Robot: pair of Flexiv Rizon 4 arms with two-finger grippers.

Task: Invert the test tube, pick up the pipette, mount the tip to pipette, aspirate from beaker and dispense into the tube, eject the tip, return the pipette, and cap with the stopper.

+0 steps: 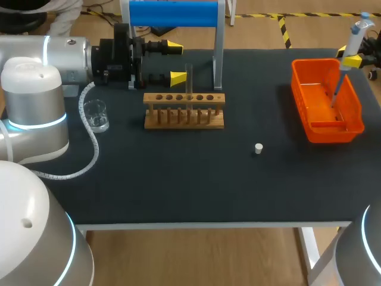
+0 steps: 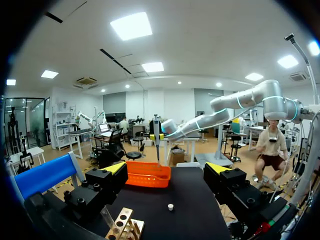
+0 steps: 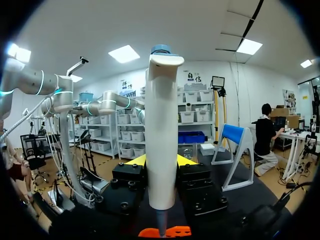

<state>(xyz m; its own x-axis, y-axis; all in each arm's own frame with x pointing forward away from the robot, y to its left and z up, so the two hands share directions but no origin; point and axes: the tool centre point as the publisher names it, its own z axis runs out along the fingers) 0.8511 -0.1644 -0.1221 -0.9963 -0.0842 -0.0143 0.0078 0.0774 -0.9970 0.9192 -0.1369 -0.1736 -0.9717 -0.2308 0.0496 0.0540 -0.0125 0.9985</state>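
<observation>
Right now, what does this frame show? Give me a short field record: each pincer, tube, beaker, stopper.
left pincer: open, beside the clear glass test tube
test tube: upright in the wooden rack
right pincer: shut on the white-and-blue pipette, over the orange plastic bin
clear glass beaker: on the black table, apart from the rack
small white stopper: lying on the table, not on the tube

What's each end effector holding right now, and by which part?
The right end effector is shut on the pipette, gripping the lower part of its white body. The left end effector is open, holding nothing.
</observation>
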